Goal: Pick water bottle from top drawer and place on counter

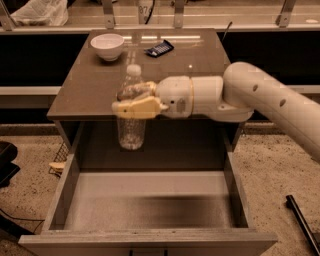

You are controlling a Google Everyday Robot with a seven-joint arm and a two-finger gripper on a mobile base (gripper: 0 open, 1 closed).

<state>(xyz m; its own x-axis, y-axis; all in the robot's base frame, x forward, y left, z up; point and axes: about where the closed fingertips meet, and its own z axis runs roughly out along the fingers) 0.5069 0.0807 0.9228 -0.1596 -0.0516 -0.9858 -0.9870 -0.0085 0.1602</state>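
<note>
The water bottle (131,131), clear and ribbed with a white cap, hangs upright in my gripper (134,100), which is shut around its upper body. The bottle is in the air above the back of the open top drawer (150,205), its cap level with the front part of the counter (90,90). My white arm (250,95) reaches in from the right across the counter's front edge. The drawer is pulled out and its pale floor is bare.
A white bowl (107,46) and a dark flat packet (159,48) sit at the back of the counter. A shelf rail with metal posts (176,15) runs behind it. A dark object (7,165) is on the floor at left, a black bar (301,220) at right.
</note>
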